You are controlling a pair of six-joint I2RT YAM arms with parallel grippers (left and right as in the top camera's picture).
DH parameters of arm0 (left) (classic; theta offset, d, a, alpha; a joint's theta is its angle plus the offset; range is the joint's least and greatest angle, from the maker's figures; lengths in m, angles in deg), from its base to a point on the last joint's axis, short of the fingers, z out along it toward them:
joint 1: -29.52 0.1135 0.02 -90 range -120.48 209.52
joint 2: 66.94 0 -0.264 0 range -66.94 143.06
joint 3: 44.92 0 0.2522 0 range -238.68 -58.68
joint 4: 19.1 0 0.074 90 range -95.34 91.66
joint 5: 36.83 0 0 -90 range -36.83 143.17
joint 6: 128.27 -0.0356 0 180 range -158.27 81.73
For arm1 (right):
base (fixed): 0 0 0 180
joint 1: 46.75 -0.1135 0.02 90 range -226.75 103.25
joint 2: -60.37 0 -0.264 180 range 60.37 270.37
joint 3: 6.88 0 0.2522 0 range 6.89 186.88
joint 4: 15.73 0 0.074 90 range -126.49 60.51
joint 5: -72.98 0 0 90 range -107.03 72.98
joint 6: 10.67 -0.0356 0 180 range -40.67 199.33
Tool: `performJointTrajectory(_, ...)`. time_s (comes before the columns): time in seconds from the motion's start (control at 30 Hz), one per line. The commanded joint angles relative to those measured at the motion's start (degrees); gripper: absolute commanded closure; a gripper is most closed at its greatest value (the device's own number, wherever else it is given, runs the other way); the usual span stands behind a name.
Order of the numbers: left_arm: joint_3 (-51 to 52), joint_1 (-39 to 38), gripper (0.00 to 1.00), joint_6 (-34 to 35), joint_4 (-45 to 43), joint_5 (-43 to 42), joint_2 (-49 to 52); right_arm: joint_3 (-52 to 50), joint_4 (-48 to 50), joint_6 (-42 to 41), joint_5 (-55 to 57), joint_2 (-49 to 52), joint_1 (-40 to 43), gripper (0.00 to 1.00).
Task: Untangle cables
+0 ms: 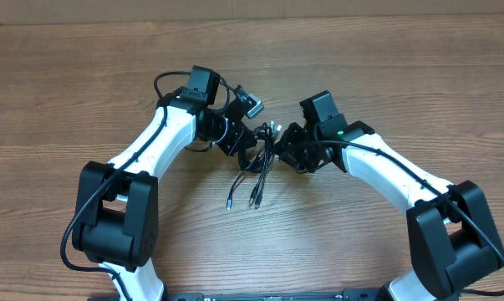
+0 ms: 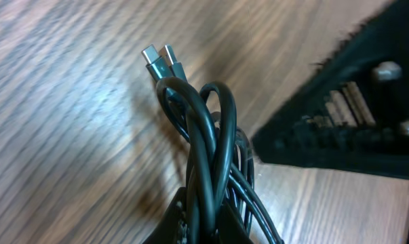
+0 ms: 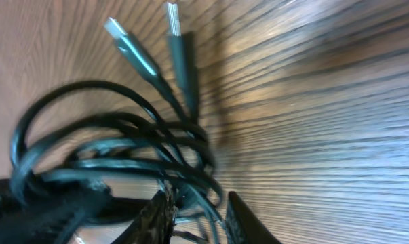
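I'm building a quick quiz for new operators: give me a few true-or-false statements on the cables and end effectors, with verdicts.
1. The left end effector is shut on the cables. True.
2. The cables lie in separate straight lines. False: they are bunched in one tangle.
3. Two silver-tipped plugs stick out of the bundle side by side. True.
4. The right end effector is far from the cables. False: strands run between its fingers.
5. The table is covered with a white cloth. False: it is bare wood.
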Motion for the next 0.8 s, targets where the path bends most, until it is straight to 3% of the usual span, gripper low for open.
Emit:
performJointTrajectory(0.0,-1.09,0.07,0.96,-6.67,0.52,-5.57,-0.50,1.25,0.70,-1.99,-0.33,0.09,-1.66,0.78)
performJointTrajectory(0.17,-1.11,0.09,0.96,-5.73,0.94,-5.55,-0.50,1.25,0.50,-1.33,-0.33,0.09,-3.72,0.84)
performJointTrajectory(0.27,-1.09,0.39,0.96,-1.38,0.50,-5.29,-0.50,1.25,0.35,4.98,-1.86,0.07,-4.22,0.86)
performJointTrajectory(0.33,-1.09,0.85,0.96,3.41,-0.50,-3.98,-0.50,1.27,0.50,10.43,-5.66,-0.20,-3.98,0.88)
performJointTrajectory(0.43,-1.11,2.03,0.96,15.89,-2.82,1.42,-0.50,1.27,0.46,13.84,-7.87,-1.60,-3.52,0.85)
performJointTrajectory(0.57,-1.09,4.26,0.96,30.60,-3.58,6.73,-0.50,1.29,1.09,15.06,-7.80,-2.54,-3.52,0.78)
performJointTrajectory(0.67,-1.09,6.16,0.96,34.75,-3.48,6.62,-0.50,1.25,1.11,17.11,-7.32,-2.51,-4.35,0.54)
performJointTrajectory(0.77,-1.09,7.50,0.96,40.06,-2.99,6.38,-0.50,1.27,1.16,17.66,-5.90,-2.51,-6.03,0.50)
